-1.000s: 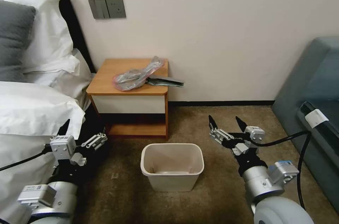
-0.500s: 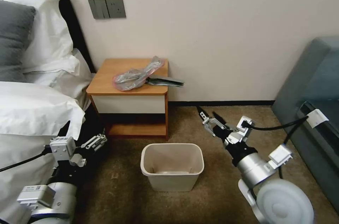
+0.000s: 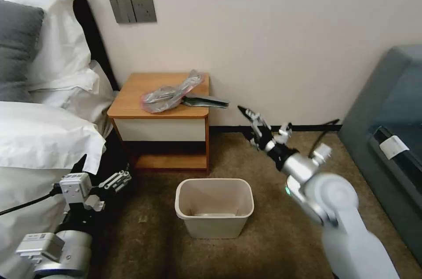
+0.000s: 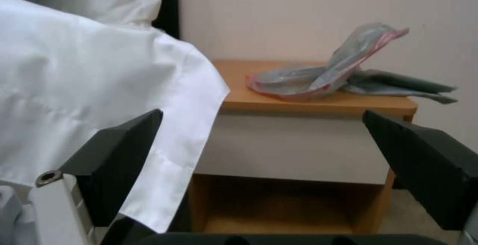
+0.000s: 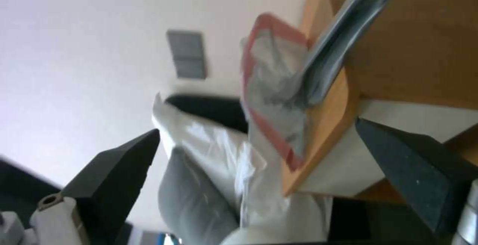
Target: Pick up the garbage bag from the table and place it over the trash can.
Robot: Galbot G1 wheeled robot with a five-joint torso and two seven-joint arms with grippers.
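right claw sits at centre frame in your head view, raised at the end of its outstretched arm, just right of the bench and level with its top, touching nothing. your right wrist view shows its two dark fingers spread wide, with the bench edge and the garbage bag between them farther off.

left claw rests at lower left of the head view, low beside the white bed sheet. your left wrist view shows its fingers wide apart and empty, facing the bench front.

garbage bag lies crumpled on the bench top, upper centre-left of the head view, grey translucent film with a pinkish-red edge. one end is propped up and tilted toward the wall; a flat grey part overhangs the bench's right edge. in the left wrist view you see the same bag on the orange-brown top, above the white drawer front.

trash can stands upright on the brown carpet, lower centre of the head view, in front of the bench and apart from it, between the two arms.
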